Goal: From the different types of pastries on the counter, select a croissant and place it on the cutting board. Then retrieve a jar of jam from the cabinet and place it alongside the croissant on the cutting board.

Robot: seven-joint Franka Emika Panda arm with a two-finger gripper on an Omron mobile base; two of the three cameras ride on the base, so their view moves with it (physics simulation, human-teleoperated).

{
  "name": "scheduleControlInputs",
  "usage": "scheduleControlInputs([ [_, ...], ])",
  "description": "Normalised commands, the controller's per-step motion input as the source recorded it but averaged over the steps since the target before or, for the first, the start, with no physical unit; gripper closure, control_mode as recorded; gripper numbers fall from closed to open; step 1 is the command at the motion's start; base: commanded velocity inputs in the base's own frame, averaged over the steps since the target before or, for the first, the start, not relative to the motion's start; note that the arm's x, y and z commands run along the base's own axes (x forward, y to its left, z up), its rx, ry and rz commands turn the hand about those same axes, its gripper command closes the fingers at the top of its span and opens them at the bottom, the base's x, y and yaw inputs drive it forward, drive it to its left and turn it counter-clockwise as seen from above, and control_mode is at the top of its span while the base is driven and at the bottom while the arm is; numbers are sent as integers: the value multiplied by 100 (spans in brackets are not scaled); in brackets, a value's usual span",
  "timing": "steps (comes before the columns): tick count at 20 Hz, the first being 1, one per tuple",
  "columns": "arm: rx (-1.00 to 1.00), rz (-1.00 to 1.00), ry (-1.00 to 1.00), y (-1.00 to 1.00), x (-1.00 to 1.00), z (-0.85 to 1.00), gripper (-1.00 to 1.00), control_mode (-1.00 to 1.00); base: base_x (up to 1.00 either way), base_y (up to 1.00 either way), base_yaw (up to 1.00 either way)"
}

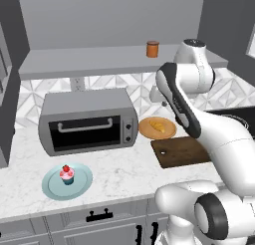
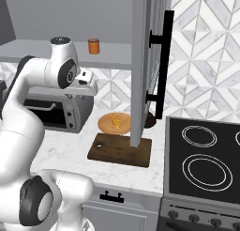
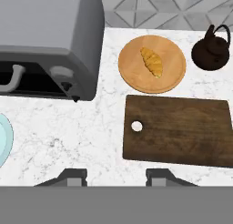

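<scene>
Above counter point(image 3: 68, 136) | hand point(image 3: 116, 177) open, empty | croissant point(image 3: 152, 61) on tan plate point(image 3: 132, 75) beside cutting board point(image 3: 182, 127)

Nothing here can be read. No word, brand, number or sign shows on any surface. The toaster oven point(image 1: 88, 120) has two plain round knobs to the right of its door, with no markings I can make out. The jar of jam point(image 1: 152, 49) on the shelf above the oven carries no label. The cutting board point(image 3: 177, 129) to the right of the oven is bare wood grain with one round hole. The hob point(image 2: 204, 159) further right of the oven shows only white ring outlines, no figures.
</scene>
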Motion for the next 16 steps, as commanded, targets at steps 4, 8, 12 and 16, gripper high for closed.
scheduleControlInputs([
  [4,-9,0,0,-20,0,-31,-100,-100,0,0,0],
  [8,-25,2,0,-28,0,-75,-100,-100,0,0,0],
  [12,-12,4,-4,-45,7,-50,-100,-100,0,0,0],
  [16,1,5,-13,-68,37,-32,-100,-100,0,0,0],
])
